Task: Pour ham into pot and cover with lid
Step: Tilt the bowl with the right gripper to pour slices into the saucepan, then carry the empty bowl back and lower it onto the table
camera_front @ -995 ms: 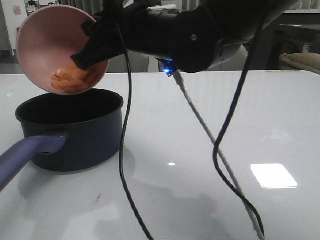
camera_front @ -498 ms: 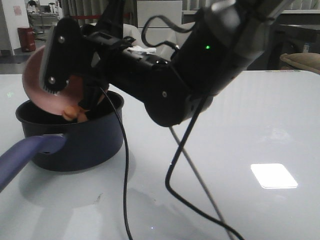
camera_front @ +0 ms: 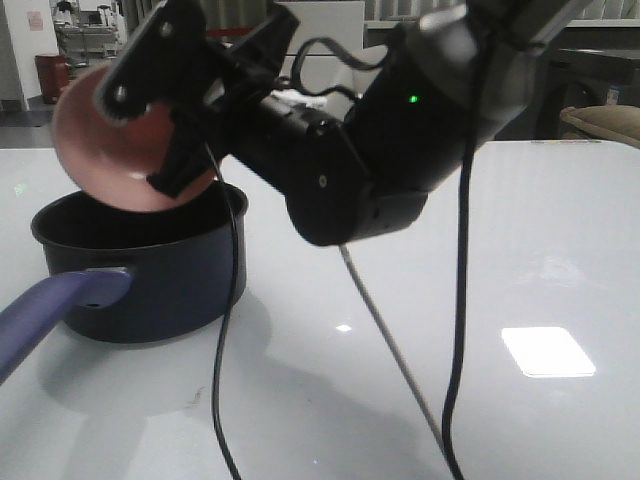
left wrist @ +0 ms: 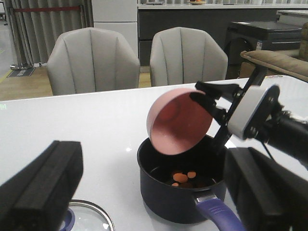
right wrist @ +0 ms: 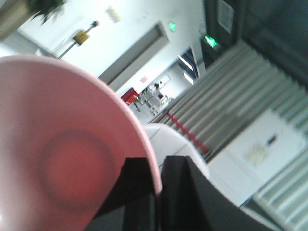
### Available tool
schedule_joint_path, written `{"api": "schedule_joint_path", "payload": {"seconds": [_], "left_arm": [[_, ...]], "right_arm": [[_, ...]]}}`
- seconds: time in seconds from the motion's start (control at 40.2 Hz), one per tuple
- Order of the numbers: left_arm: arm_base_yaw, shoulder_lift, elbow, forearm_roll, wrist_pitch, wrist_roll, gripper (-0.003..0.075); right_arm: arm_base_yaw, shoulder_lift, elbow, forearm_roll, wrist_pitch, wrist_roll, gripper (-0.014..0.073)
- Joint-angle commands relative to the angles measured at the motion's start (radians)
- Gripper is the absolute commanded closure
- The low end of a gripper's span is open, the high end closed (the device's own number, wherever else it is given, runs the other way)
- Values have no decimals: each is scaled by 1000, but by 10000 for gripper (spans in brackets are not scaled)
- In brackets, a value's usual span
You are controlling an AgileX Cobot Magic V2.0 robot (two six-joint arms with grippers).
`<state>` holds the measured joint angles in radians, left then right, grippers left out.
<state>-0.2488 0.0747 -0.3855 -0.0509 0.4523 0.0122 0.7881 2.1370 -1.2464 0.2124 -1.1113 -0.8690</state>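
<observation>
The right arm reaches across the table (camera_front: 520,260) toward its left side, with the wrist turned over, and the right gripper (right wrist: 159,185) is closed on the rim of the pink bowl (camera_front: 125,150), one finger inside and one outside. The bowl is smooth and round, tipped past its side above the pot (camera_front: 150,265), and its inside shows no pieces. The pot is a dark navy saucepan with black inside and a long blue-purple handle (camera_front: 55,305); it stands near the left edge of the glossy white table. The ham (left wrist: 182,176), a few small orange cubes, lies on the pot's bottom. The left gripper (left wrist: 154,202) is wide open and holds nothing. The glass lid (left wrist: 89,219) with metal rim lies flat beside the pot.
</observation>
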Motion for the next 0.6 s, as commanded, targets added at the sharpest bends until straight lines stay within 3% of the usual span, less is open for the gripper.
{"api": "schedule_joint_path", "payload": {"seconds": [0.0,0.1,0.299,0.572], "left_arm": [[-8,12,-25,-8,-78,1,83],[-8,12,-25,-8,-78,1,83],[-8,12,-25,-8,-78,1,83],[-8,12,-25,-8,-78,1,83]], "right_arm": [[3,-135,-27,98,-27,189,456],[-3,-204,-27,194,126,309,456],[-15,-368,-27,402,515,313,456],[-127,-523,-27,438,1047,306,456]]}}
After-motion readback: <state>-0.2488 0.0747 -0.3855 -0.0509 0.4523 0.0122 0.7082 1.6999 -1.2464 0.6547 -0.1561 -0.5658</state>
